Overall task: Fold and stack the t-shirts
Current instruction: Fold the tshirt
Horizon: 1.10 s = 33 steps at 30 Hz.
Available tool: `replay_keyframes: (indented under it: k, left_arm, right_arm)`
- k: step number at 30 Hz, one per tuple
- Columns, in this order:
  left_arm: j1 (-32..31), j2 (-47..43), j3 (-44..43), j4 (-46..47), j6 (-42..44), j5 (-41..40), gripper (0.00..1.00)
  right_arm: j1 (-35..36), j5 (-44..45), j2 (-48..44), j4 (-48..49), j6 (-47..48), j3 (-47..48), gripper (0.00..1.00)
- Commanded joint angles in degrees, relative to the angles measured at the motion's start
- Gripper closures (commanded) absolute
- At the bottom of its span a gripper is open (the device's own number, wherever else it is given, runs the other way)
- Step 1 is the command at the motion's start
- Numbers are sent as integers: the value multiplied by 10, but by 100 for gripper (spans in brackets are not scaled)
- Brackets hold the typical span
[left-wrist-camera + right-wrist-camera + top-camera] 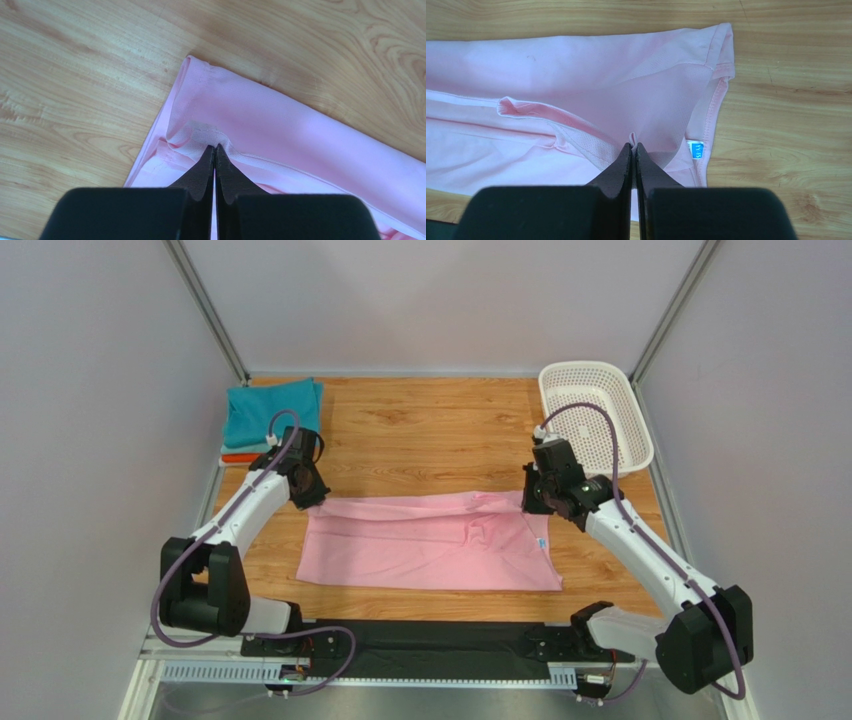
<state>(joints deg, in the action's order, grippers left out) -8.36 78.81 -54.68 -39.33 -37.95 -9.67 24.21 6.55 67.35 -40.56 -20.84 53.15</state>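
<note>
A light pink t-shirt [430, 545] lies spread sideways across the wooden table, its far edge turned over. My left gripper [310, 492] sits at the shirt's far left corner, shut on a pinch of pink fabric [215, 142]. At the far right corner my right gripper [533, 498] is shut on the pink t-shirt [591, 75] too, a small tuck of cloth showing at its tips [633, 141]. A blue neck label [695, 149] lies just right of those tips. Folded t-shirts, teal [270, 410] on top with an orange one [238, 457] under it, sit stacked at the back left.
A white perforated basket [596, 412] stands at the back right, just behind the right arm. Grey walls close in the table on three sides. Bare wood [430, 435] lies between the stack and the basket.
</note>
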Motion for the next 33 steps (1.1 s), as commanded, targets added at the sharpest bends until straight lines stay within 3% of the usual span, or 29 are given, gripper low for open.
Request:
replay_keyframes:
  k: [1,13,17,18,20,23,24,26,27,28,29,33]
  left_arm:
    - [3,-19,13,22,11,2,100]
    - [3,-34,56,40,6,6,100]
    - [3,-36,81,48,2,11,96]
    - [3,-37,84,47,2,12,94]
    - [3,-45,92,44,1,15,84]
    - [3,-71,109,22,-23,-11,75]
    - [3,-77,113,-9,-53,-24,62]
    - [2,-101,106,-43,-66,-33,32]
    - [2,-111,105,-50,-75,-32,24]
    - [3,-123,102,-53,-76,-25,11]
    - [3,-145,95,-65,-78,-24,1]
    - [3,-184,66,-80,-78,-11,0]
  right_arm:
    - [1,-30,-33,-11,-9,-17,100]
    - [10,-98,-78,1,-49,-103,100]
    - [21,-125,-96,19,-88,-160,94]
    - [22,-136,-106,22,-106,-180,89]
    - [30,-141,-117,19,-122,-197,85]
    - [34,-133,-145,-13,-156,-215,66]
    - [35,-132,-159,-29,-163,-215,44]
    - [35,-143,-175,-39,-169,-205,24]
    - [34,-147,-189,-42,-169,-199,17]
    - [35,-152,-196,-45,-169,-193,0]
    - [35,-156,-201,-46,-163,-178,0]
    - [35,-161,-196,-20,-144,-143,0]
